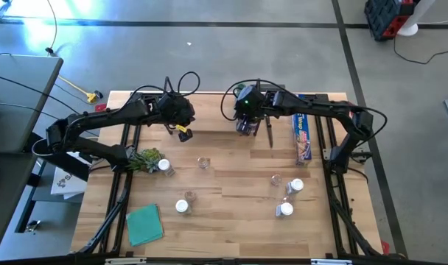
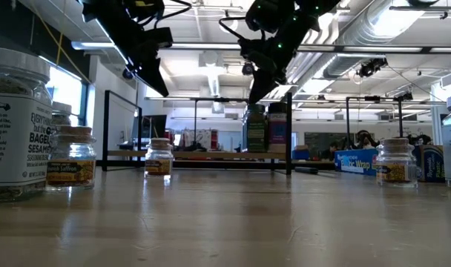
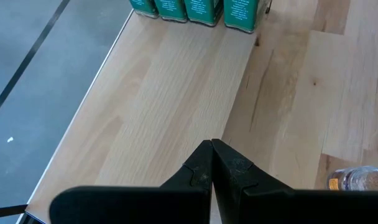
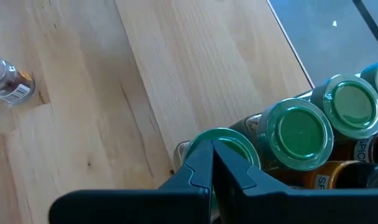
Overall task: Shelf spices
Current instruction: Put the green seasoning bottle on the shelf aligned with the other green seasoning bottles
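While upright, green-lidded spices (image 4: 299,132) line the shelf (image 4: 195,68) lengthwise

Black jointed arms, looped black cables, green light, yellow tag.

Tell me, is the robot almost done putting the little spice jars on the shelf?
Not yet. A row of green-lidded jars already stands on the shelf. Nothing is being carried: the left gripper and right gripper are both shut and empty, up over the shelf. Several jars wait out on the table, like the one by the leafy bunch and the white-lidded pair on the right.
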{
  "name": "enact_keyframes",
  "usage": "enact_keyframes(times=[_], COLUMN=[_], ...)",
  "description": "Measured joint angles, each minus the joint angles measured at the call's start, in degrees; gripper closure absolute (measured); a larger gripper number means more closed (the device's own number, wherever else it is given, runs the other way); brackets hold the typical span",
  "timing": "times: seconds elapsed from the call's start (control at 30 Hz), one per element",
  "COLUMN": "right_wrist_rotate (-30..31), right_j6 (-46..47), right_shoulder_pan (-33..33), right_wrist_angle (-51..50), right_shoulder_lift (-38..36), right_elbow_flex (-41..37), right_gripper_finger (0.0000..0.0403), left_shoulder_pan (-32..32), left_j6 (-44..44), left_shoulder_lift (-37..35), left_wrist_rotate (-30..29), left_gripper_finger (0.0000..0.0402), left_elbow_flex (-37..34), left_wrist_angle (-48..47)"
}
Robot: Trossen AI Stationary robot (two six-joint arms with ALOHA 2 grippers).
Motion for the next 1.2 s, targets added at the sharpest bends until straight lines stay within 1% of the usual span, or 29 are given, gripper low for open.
enact_keyframes(times=[0.13, 0.4, 0.7, 0.87, 1.07, 1.2], right_wrist_rotate=[1.81, 2.02, 4.10, 4.26, 4.26, 4.25], right_j6=[-0.02, 0.97, 0.94, 0.92, 1.05, 3.24], right_shoulder_pan=[0.01, 0.00, 0.00, 0.14, 0.58, 0.76], right_wrist_angle=[-0.62, -0.81, -0.97, -0.97, -2.23, -4.52], right_shoulder_lift=[0.00, 0.00, -0.02, -0.02, -0.02, -0.11], right_elbow_flex=[0.00, 0.00, 0.00, 0.00, 2.46, 3.63], right_gripper_finger=[0.0403, 0.0403, 0.0403, 0.0403, 0.0403, 0.0403], left_shoulder_pan=[0.00, 0.00, 0.00, 0.00, 0.00, 0.00], left_j6=[0.00, -0.04, -0.04, -0.02, -0.02, -0.02], left_shoulder_lift=[0.00, 0.00, 0.00, 0.00, 0.00, 0.00], left_wrist_rotate=[0.00, 0.00, -0.01, 0.00, 0.00, -0.02], left_gripper_finger=[0.0401, 0.0401, 0.0401, 0.0401, 0.0401, 0.0401], left_elbow_flex=[0.00, 0.00, 0.02, 0.02, 0.04, 0.04], left_wrist_angle=[-0.11, -0.13, -0.14, -0.15, -0.17, -0.17])
